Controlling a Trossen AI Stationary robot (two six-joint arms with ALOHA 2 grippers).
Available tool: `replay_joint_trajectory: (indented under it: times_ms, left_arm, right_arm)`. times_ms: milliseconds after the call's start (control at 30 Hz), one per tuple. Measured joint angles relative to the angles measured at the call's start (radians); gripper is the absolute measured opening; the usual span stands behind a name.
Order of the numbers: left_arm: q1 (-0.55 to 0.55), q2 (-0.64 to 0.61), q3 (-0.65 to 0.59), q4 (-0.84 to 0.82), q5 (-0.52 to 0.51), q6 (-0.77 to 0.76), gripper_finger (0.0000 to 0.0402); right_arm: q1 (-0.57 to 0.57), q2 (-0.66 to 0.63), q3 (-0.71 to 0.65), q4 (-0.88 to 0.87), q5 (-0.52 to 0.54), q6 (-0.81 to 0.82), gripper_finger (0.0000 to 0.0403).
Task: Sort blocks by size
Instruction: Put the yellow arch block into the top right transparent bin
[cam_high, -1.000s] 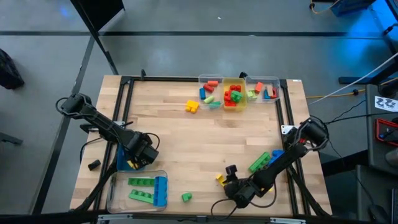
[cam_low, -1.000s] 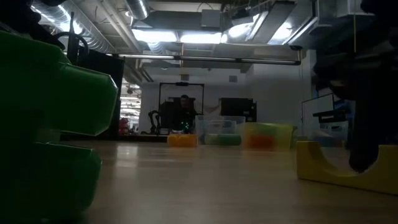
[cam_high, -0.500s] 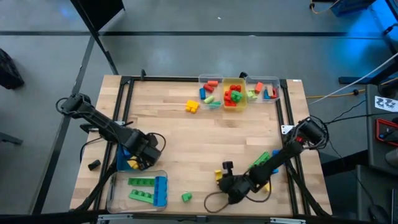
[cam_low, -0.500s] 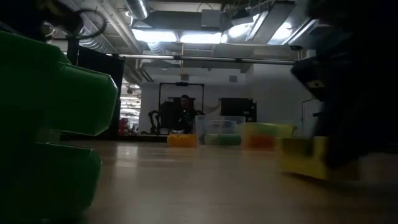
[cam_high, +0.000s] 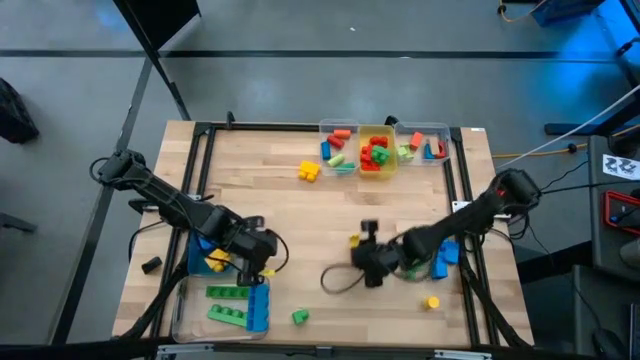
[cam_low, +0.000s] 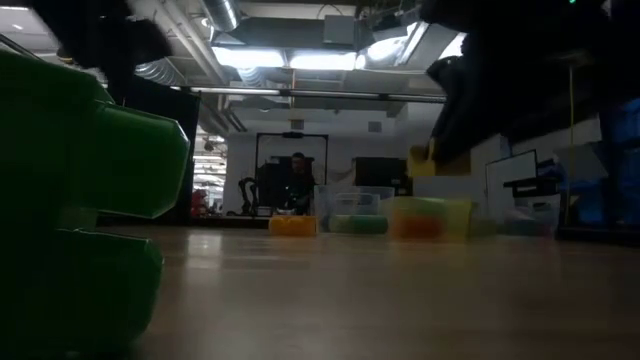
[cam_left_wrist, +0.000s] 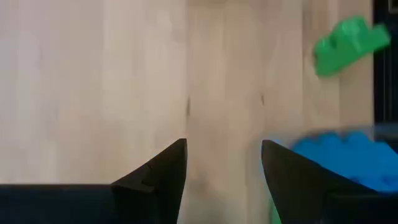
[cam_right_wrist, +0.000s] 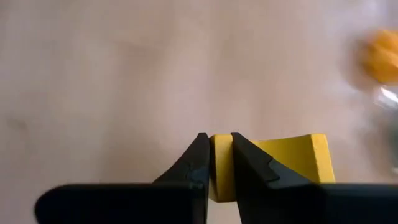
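Observation:
My right gripper (cam_high: 358, 248) hangs over the table's middle right, shut on a yellow block (cam_right_wrist: 273, 160) that is clear of the wood; the low view shows it in the air (cam_low: 424, 160). My left gripper (cam_left_wrist: 224, 149) is open over bare wood beside the clear bin (cam_high: 190, 318) at the near left, which holds green and blue blocks (cam_high: 258, 305). A green block (cam_high: 300, 316) lies near the front edge. A yellow block (cam_high: 308, 172) lies at the far middle. A green block (cam_high: 415, 262) and a blue block (cam_high: 443, 255) lie under my right arm. My right gripper pinches a narrow part at one end of the yellow block (cam_right_wrist: 221, 163) between its two fingers. The rest of the block sticks out past one finger (cam_right_wrist: 252, 163). The fingers slant down from the table's right. The block is lifted clear of the table.
Three clear bins (cam_high: 340, 128) with mixed blocks stand in a row at the far edge. A small yellow piece (cam_high: 431, 301) lies at the near right. In the low view a big green block (cam_low: 80, 200) fills the foreground. Black frame rails (cam_high: 205, 160) run along the table's sides.
My right gripper has taken hold of the yellow block near the front edge, lifted it clear and carried it up and toward the far edge. My left gripper has moved toward the table's right and turned about, staying open.

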Motion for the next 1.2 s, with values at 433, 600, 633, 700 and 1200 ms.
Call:
replay_joint_trajectory:
  times_ms: [433, 600, 633, 700, 1200]
  left_arm:
    - [0.128, 0.0, 0.0, 0.166, -0.175, 0.345, 0.0189]
    - [0.188, 0.001, 0.0, 0.201, -0.176, 0.42, 0.0189]
    - [0.201, 0.001, 0.0, 0.21, -0.176, 0.423, 0.0189]
    - [0.226, 0.001, 0.0, 0.21, -0.176, 0.432, 0.0189]
    - [0.409, 0.002, -0.001, 0.245, -0.176, 0.442, 0.0189]
  right_arm:
    - [-0.369, -0.303, -0.009, -0.609, 0.175, -0.001, 0.0047]
    - [-0.604, -0.339, -0.085, -0.613, 0.171, -0.081, 0.0045]
    - [-0.649, -0.34, -0.101, -0.604, 0.17, -0.11, 0.0046]
    - [-0.742, -0.34, -0.128, -0.562, 0.16, -0.164, 0.0049]
    - [-1.174, -0.34, -0.154, -0.252, -0.053, -0.418, 0.0073]
